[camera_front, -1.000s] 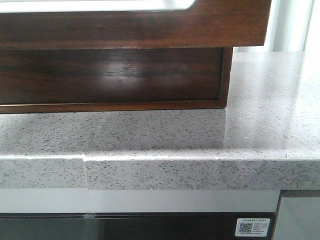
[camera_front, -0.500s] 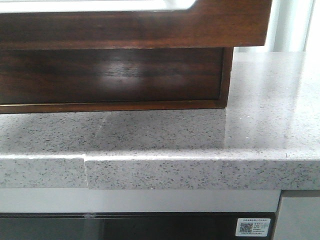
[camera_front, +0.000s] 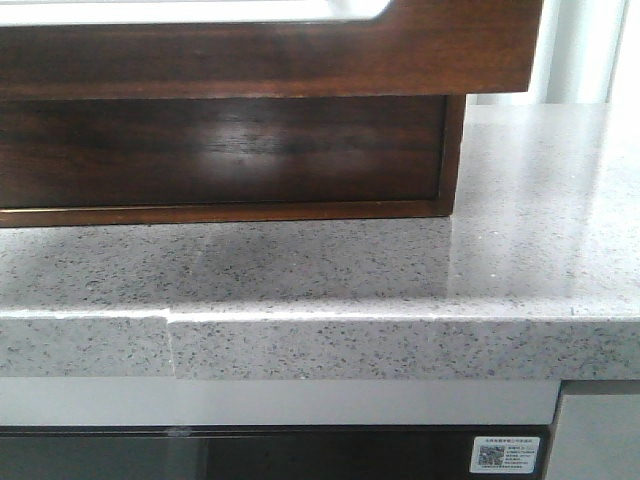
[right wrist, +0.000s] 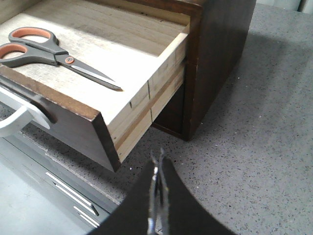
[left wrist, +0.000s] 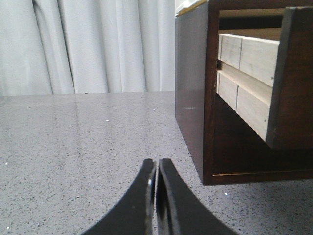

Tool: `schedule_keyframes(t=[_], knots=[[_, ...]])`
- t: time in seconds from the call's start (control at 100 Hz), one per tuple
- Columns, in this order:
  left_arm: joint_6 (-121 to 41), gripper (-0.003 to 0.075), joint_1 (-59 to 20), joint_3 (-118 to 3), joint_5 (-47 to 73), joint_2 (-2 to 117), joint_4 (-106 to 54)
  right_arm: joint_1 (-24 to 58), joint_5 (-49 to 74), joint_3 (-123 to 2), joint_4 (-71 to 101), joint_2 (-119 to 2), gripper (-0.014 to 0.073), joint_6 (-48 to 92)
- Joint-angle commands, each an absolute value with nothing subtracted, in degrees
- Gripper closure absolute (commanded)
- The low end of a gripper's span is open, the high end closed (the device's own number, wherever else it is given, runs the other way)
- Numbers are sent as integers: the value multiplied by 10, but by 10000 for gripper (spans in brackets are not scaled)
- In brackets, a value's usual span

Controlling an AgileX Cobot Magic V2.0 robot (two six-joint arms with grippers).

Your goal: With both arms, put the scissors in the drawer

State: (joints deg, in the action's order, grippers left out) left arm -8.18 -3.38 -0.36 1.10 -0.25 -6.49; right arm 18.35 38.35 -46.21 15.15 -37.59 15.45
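The scissors point(right wrist: 49, 51), grey handles with orange inner loops, lie flat inside the pulled-out drawer point(right wrist: 142, 73) on its pale wood floor, blades pointing toward the drawer's side wall. The drawer's dark brown front point(camera_front: 270, 50) fills the top of the front view, and its pale side shows in the left wrist view point(left wrist: 244, 83). My right gripper point(right wrist: 158, 161) is shut and empty, above the counter beside the drawer's corner. My left gripper point(left wrist: 157, 164) is shut and empty, low over the counter beside the cabinet's side. Neither gripper shows in the front view.
The dark wooden cabinet point(left wrist: 190, 98) stands on a speckled grey stone counter point(camera_front: 520, 250). A white handle point(right wrist: 14, 120) sticks out from the drawer front. The lower drawer front point(camera_front: 220, 150) sits under the open one. White curtains point(left wrist: 83, 44) hang behind. The counter edge point(camera_front: 400, 345) runs near the front.
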Motion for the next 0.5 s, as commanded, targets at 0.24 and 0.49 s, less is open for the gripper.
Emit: schedule_keyframes(t=[0.24,0.49], knots=[[-74,741,-31,18,-18,-20,-75,178,349,-478,157,-375,662,156],[-74,741,-31,18,-18,-20,-75,178,349,-478,157,-375,662,156]])
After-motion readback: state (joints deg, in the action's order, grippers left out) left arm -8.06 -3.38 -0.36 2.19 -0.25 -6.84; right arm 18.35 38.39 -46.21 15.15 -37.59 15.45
